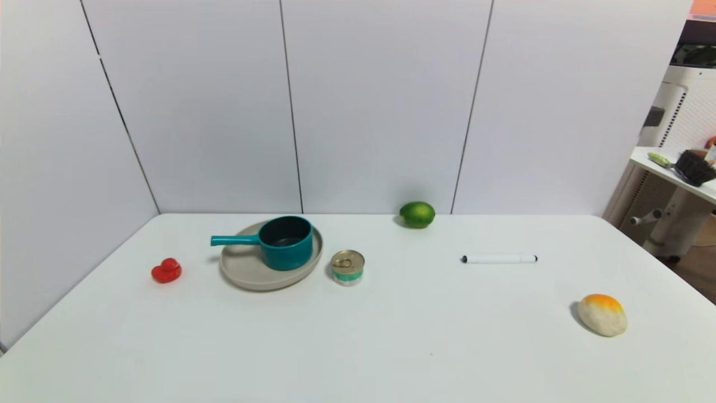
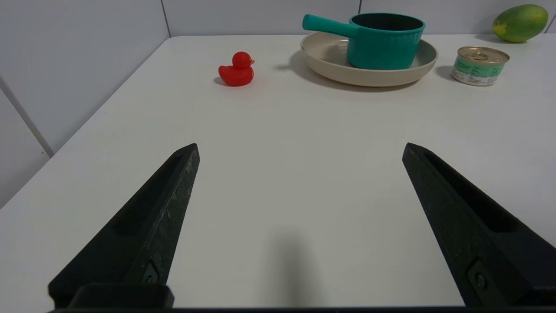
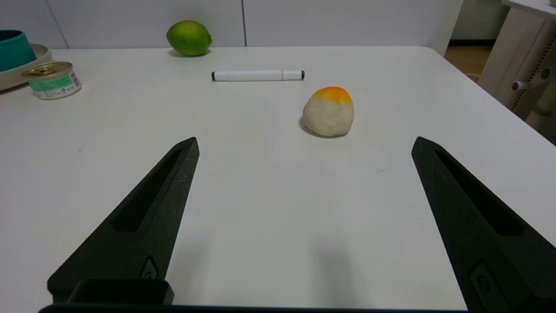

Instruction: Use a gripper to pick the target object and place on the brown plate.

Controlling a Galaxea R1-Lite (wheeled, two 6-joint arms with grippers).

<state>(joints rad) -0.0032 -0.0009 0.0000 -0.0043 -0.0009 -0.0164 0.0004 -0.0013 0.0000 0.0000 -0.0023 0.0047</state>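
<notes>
The teal saucepan (image 1: 286, 243) stands upright on the beige-tan plate (image 1: 246, 274) at the table's back left, its handle pointing left past the rim. Both show in the left wrist view, the saucepan (image 2: 384, 41) on the plate (image 2: 330, 65). My left gripper (image 2: 300, 148) is open and empty, low over bare table well in front of the plate. My right gripper (image 3: 304, 143) is open and empty over the table's front right. Neither gripper shows in the head view. A sliver of the saucepan (image 3: 15, 50) shows in the right wrist view.
A small green-label tin can (image 1: 347, 267) stands just right of the plate. A red toy duck (image 1: 166, 271) sits left of it. A green lime (image 1: 417, 214) lies by the back wall, a white marker (image 1: 499, 258) right of centre, a white-orange stone (image 1: 602, 315) front right.
</notes>
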